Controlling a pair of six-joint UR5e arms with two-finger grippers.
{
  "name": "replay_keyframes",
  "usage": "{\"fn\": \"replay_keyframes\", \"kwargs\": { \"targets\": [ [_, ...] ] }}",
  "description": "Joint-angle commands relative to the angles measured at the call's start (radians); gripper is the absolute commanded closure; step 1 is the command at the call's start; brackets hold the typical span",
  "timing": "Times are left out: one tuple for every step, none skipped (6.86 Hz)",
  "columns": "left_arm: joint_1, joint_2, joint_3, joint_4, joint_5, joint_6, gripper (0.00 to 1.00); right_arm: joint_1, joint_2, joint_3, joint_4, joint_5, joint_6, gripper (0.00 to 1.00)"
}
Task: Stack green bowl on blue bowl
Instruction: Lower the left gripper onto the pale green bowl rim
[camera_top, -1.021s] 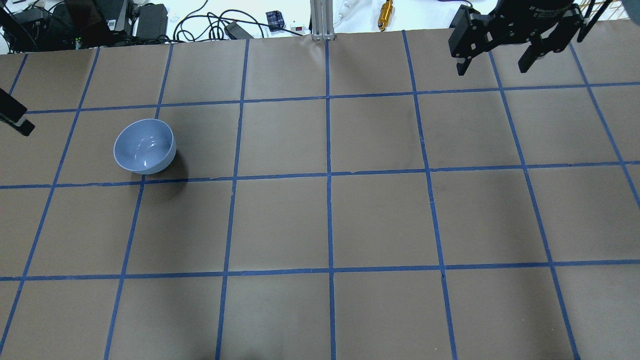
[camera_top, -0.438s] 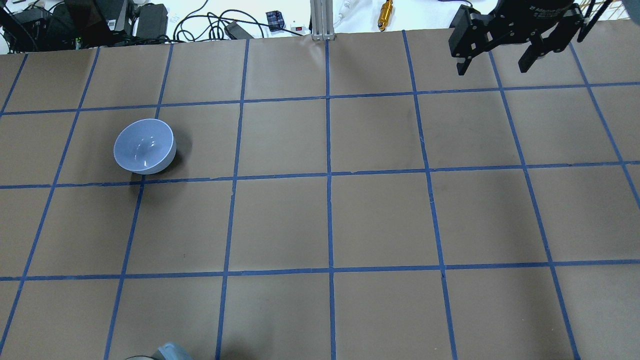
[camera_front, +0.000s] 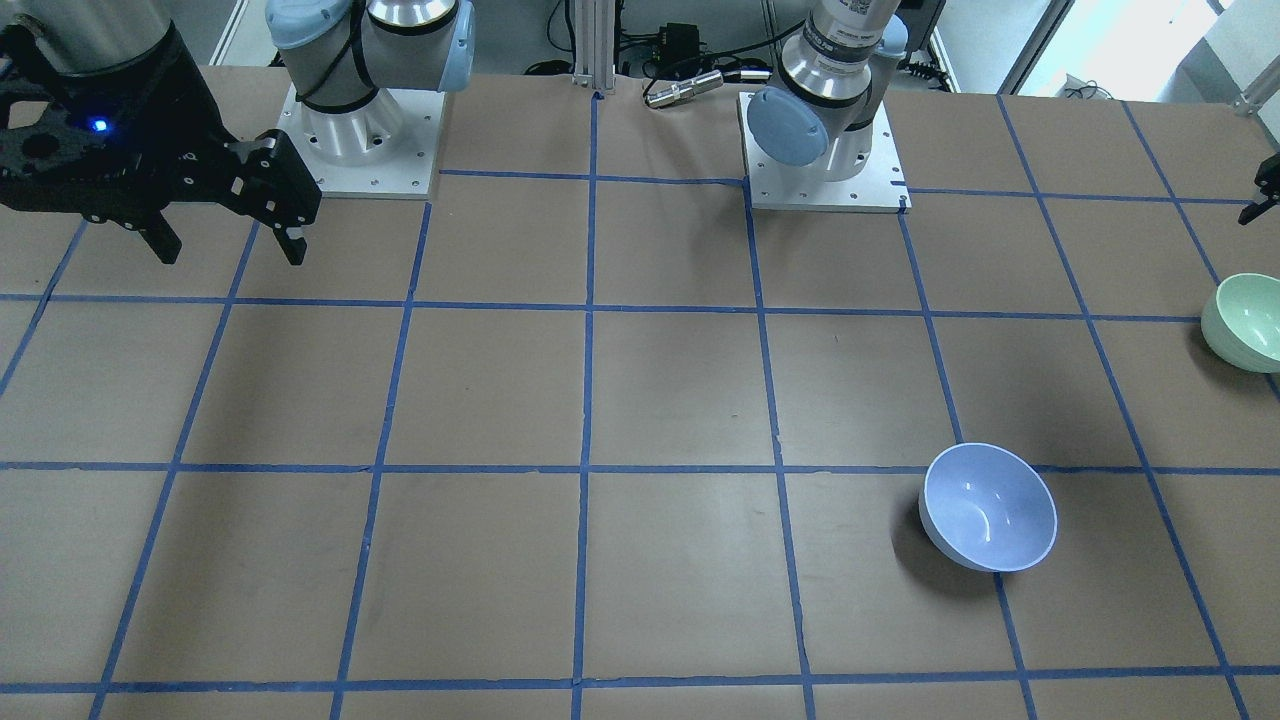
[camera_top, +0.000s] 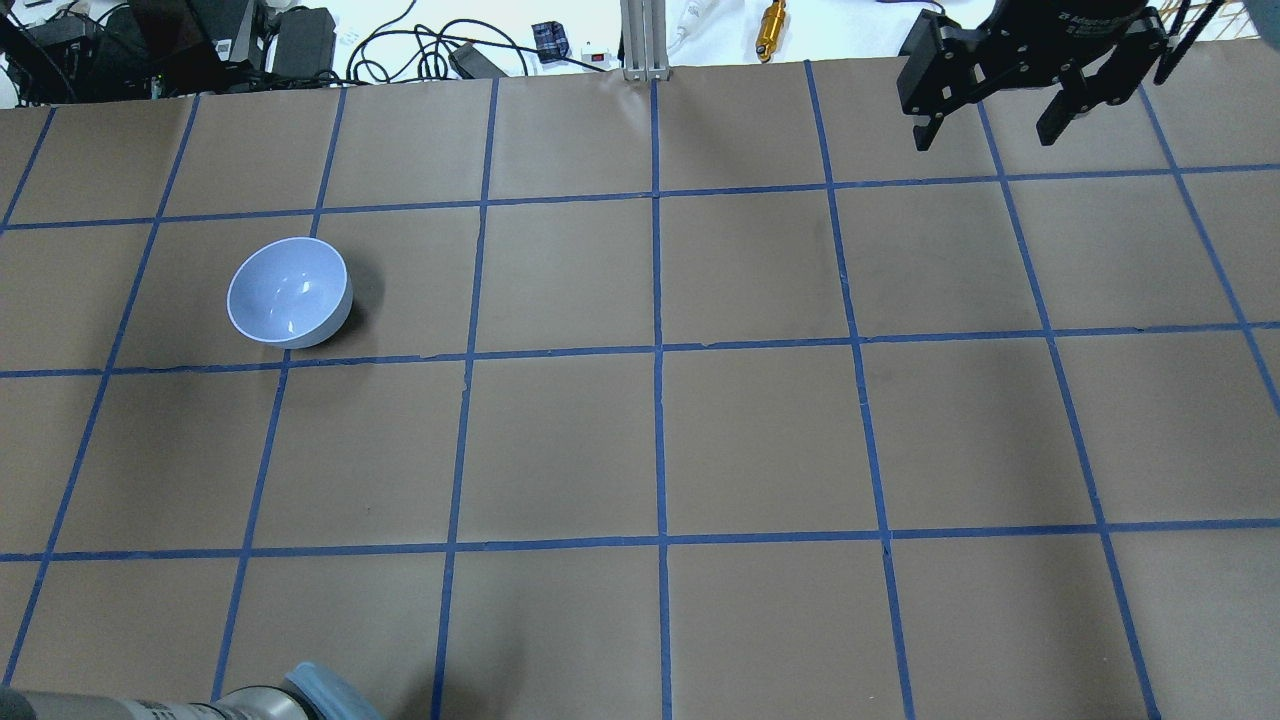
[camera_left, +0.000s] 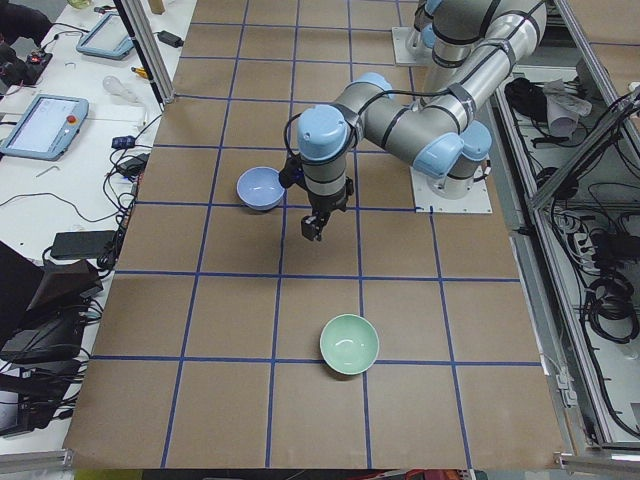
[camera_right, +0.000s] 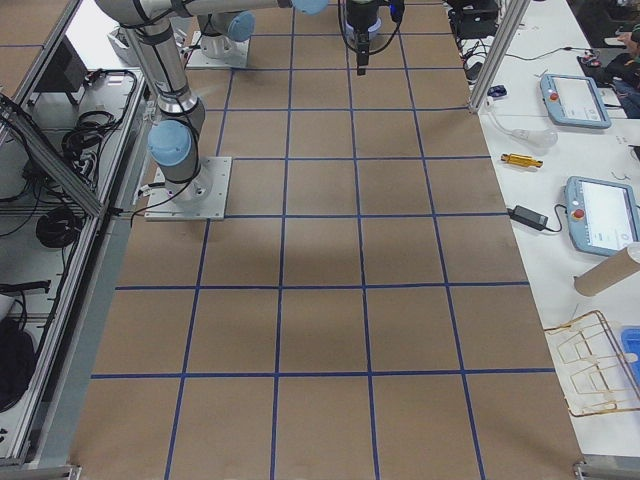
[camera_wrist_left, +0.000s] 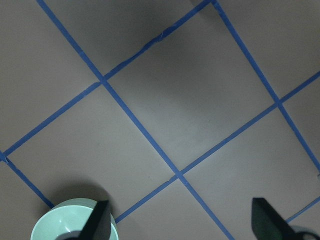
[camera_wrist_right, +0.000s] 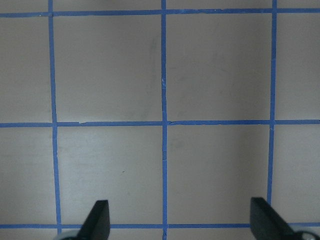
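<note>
One green bowl (camera_left: 349, 343), one blue bowl (camera_top: 289, 292), one left pincer (camera_wrist_left: 181, 222), one right pincer (camera_top: 985, 140)

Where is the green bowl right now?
The green bowl sits upright on the table toward the robot's left end, apart from the blue bowl; the front-facing view cuts it off at its right edge.

Glossy, smooth blue bowl (camera_front: 988, 507) with bright highlights inside. Green bowl (camera_left: 349, 343) equally glossy. Table (camera_front: 480, 390) covered in matt brown paper, gridded with blue tape (camera_front: 480, 467). Right gripper (camera_front: 230, 250), at ten o'clock, matt black. Left arm (camera_left: 400, 118) silvery metal, smooth pale-blue caps.
</note>
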Motion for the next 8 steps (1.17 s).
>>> {"fn": "replay_keyframes", "kwargs": {
  "targets": [
    [0.065,-0.038,-0.050,0.113,0.002,0.282,0.00,0.000,0.001,0.000,0.000,0.000,0.000,0.00],
    [0.123,-0.057,-0.061,0.156,0.013,0.409,0.00,0.000,0.001,0.000,0.000,0.000,0.000,0.00],
    [0.162,-0.087,-0.069,0.203,0.013,0.576,0.00,0.000,0.001,0.000,0.000,0.000,0.000,0.00],
    [0.176,-0.124,-0.072,0.248,0.016,0.673,0.00,0.000,-0.001,0.000,0.000,0.000,0.000,0.00],
    [0.215,-0.159,-0.074,0.277,0.019,0.791,0.00,0.000,-0.001,0.000,0.000,0.000,0.000,0.00],
    [0.238,-0.202,-0.075,0.358,0.019,0.905,0.00,0.000,0.001,0.000,0.000,0.000,0.000,0.00],
    [0.252,-0.238,-0.074,0.391,0.019,0.968,0.00,0.000,-0.001,0.000,0.000,0.000,0.000,0.00],
    [0.265,-0.273,-0.077,0.429,0.020,1.042,0.00,0.000,-0.001,0.000,0.000,0.000,0.000,0.00]
  ]
}}
